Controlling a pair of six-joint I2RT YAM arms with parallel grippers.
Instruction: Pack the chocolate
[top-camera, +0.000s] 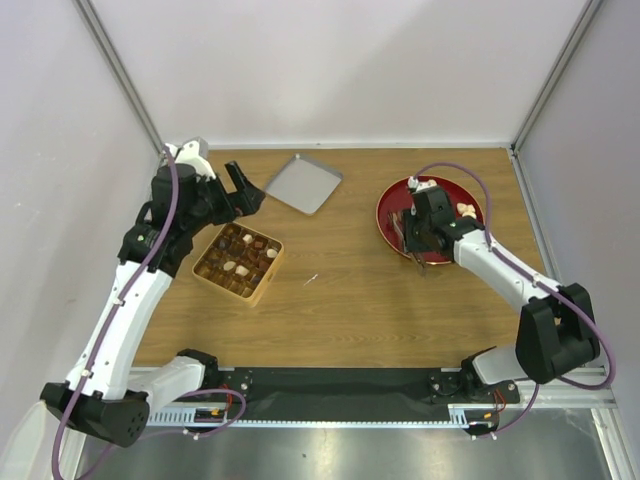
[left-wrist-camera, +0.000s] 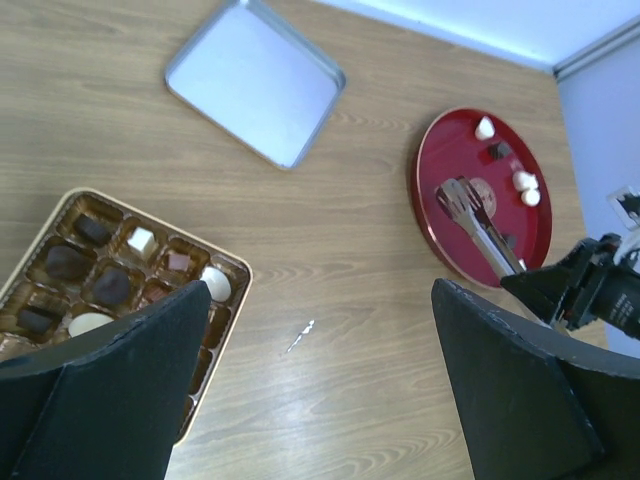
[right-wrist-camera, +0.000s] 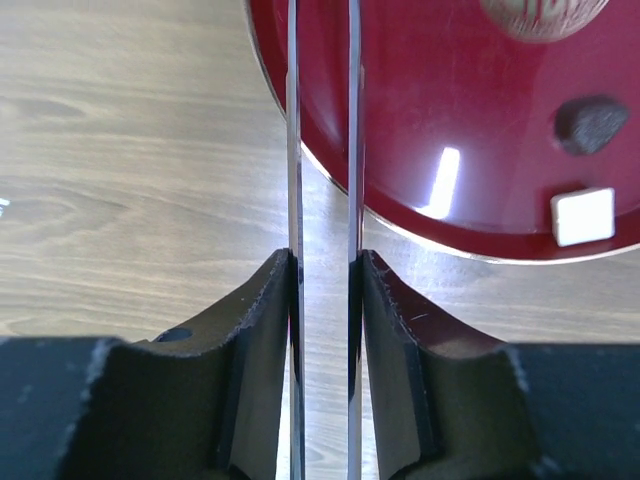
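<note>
Chocolates (left-wrist-camera: 110, 285), dark, white and tan, fill several cells of the tan grid box (top-camera: 262, 283) at the left. More chocolates (left-wrist-camera: 524, 181) lie on the red plate (top-camera: 385, 215) at the right. In the right wrist view a dark one (right-wrist-camera: 590, 120) and a white cube (right-wrist-camera: 583, 215) show on it. My right gripper (right-wrist-camera: 325, 270) is shut on the metal tongs (right-wrist-camera: 295, 150), whose arms reach over the plate's near rim. The tongs also show in the left wrist view (left-wrist-camera: 480, 225). My left gripper (left-wrist-camera: 320, 390) is open and empty, above the table by the back edge of the box.
A flat grey lid (top-camera: 303, 183) lies at the back centre of the wooden table. A small white scrap (top-camera: 311, 279) lies between the box and the plate. White walls stand close on the left, back and right.
</note>
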